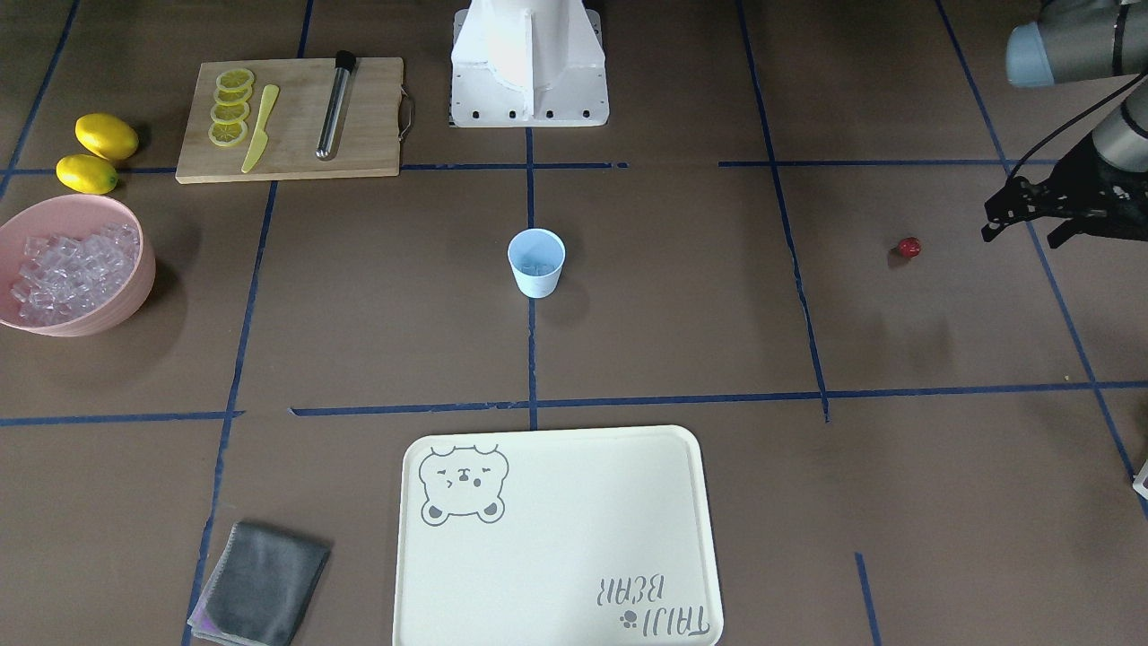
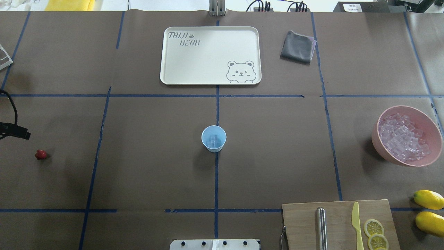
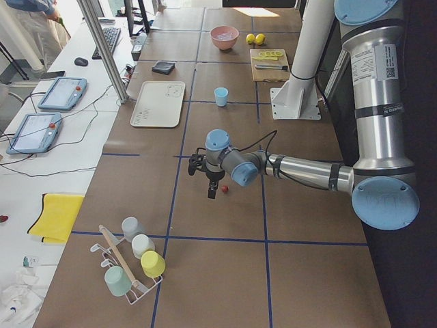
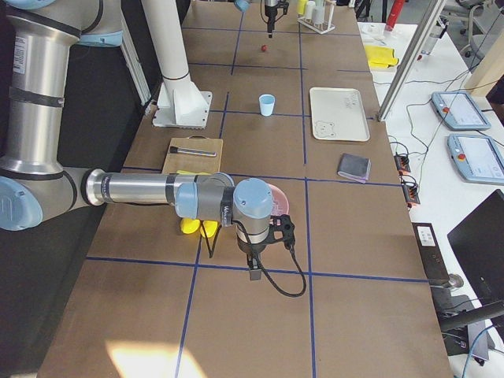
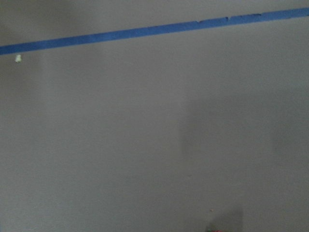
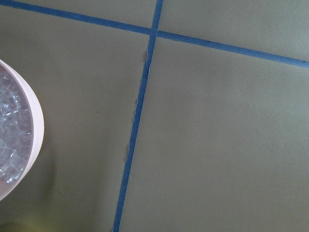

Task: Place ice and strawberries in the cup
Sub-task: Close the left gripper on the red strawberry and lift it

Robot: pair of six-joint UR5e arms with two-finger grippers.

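Note:
The light-blue cup [image 1: 536, 269] stands upright at the table's middle, with a few ice cubes in it [image 2: 213, 140]. A heap of ice [image 1: 76, 265] fills the pink bowl [image 2: 381, 149]. The dark-red strawberry [image 1: 909, 247] lies alone on the table [image 2: 41, 154]. My left gripper [image 1: 1022, 235] is open and empty, apart from the strawberry and towards the table's end from it; only part of it shows at the overhead view's left edge [image 2: 14, 131]. My right gripper [image 4: 253, 264] hangs beside the pink bowl; it is open.
A cutting board [image 1: 359, 135] holds lemon slices [image 1: 231, 108], a yellow knife [image 1: 260, 127] and a metal tube [image 1: 334, 106]. Two lemons [image 1: 99, 148] lie beside it. A cream tray [image 1: 556, 538] and a grey cloth [image 1: 260, 583] lie on the operators' side. The robot base [image 1: 529, 72] stands behind the cup.

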